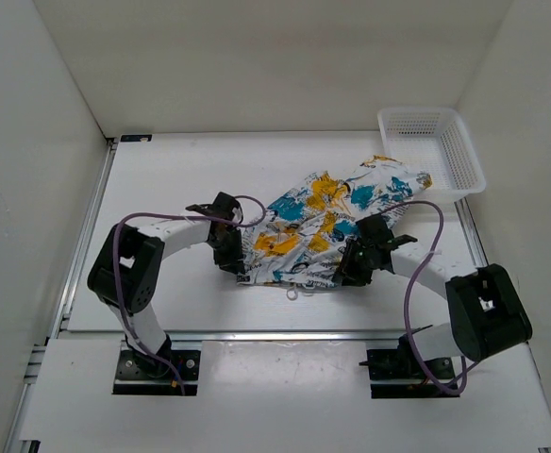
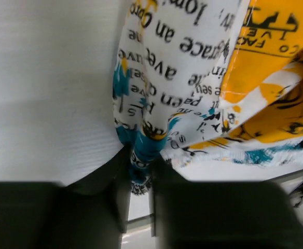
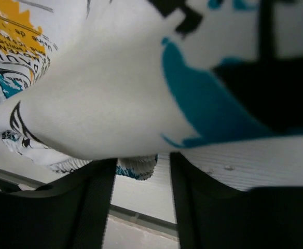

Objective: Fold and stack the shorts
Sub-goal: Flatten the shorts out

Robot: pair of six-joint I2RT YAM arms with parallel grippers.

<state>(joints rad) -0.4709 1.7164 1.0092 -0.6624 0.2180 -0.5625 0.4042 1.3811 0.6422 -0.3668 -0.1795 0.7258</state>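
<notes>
Shorts [image 1: 327, 222] lie spread on the white tabletop [image 1: 162, 189], a little right of the middle of it. Their long axis runs on a diagonal from near left to far right. The far right end reaches the near left corner of the white mesh basket [image 1: 466, 168]; whether cloth and basket touch cannot be told. The near edge of the cloth lies roughly level between the two arms, not far from the tabletop's near edge.

Bare tabletop stretches wide to the left of the shorts and along the far side, up to the white enclosure walls [image 1: 40, 142]. On the right there is less room, as the basket fills the far right corner against the wall.

The left fingers [image 1: 238, 267] sit at the near left corner of the shorts. In the left wrist view they [image 2: 140, 166] are drawn close together, with a bunched fold of the printed cloth pinched in the narrow gap.

The right fingers [image 1: 344, 272] sit at the near right edge. In the right wrist view they [image 3: 141, 171] stand partly apart. A raised fold of cloth billows over their tips and a scrap of it hangs in the gap. Whether they clamp it cannot be told.
</notes>
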